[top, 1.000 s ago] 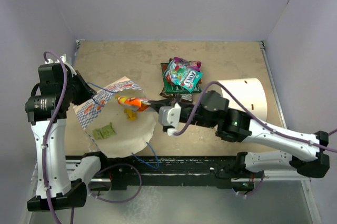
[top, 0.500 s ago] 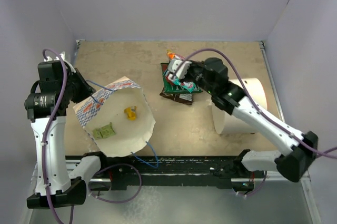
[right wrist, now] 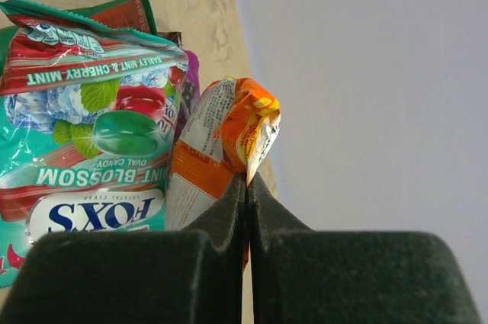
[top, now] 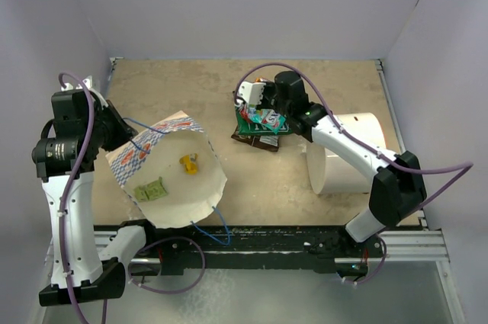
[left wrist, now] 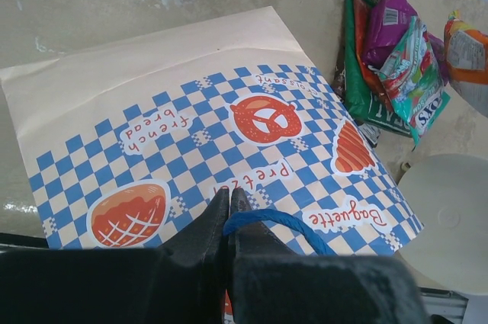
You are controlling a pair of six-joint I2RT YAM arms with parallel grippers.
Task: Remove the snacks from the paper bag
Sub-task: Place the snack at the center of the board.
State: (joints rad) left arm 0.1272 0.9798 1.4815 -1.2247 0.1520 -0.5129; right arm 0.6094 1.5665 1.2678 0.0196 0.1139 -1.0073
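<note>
Clamping an orange packet (right wrist: 244,122) over the snack pile (top: 259,123), your right tool (right wrist: 245,178) stands at the worktop's (top: 191,88) far side, while your left tool (left wrist: 229,194) pinches the open paper bag's (left wrist: 191,118) blue handle.

The bag (top: 131,155) is being held open at 8 o'clock, yellow packet (top: 188,163) and green packet (top: 152,190) inside; an orange packet (right wrist: 229,141) is being pinched at the pile's (top: 263,122) 12 o'clock.

One paper bag (top: 177,200) is lying on the table (top: 191,88). Two snacks are sitting inside it: one yellow packet (top: 188,164) and one green packet (top: 151,190). At least three more packets are overlapping in one pile (top: 263,122); the exact number is not showing. One orange packet (right wrist: 229,141) is showing at the pile's far edge. One white cylinder (top: 354,168) is lying nearby.
</note>
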